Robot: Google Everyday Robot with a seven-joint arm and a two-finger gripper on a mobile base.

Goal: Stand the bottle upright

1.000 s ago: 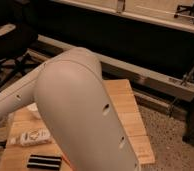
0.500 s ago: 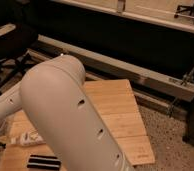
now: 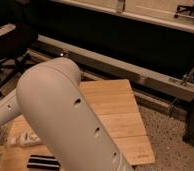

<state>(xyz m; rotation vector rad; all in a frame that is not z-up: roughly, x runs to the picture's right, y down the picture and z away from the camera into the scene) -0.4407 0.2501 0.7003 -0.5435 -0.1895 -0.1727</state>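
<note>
Large white rounded plastic robot arm (image 3: 65, 110) across the near centre, three small dark slots along its side, a thinner white link running off to the near left. Beneath it, a light slatted wooden table top (image 3: 121, 116), bare boards showing to the right of the arm. Small white plastic bottle (image 3: 21, 140) with orange-brown label marks at the near left of the table, lying on its side, partly hidden behind the arm. Just nearer than the bottle, a flat black object with pale stripes (image 3: 42, 161), also on the boards. Gripper out of view, concealed by the arm or past the picture's edge; whether spread or closed cannot be told. Black wheeled office chair (image 3: 9, 62) at the far left. Long grey metal rail (image 3: 140, 75) behind the table. Speckled floor (image 3: 175, 142) at the right.
</note>
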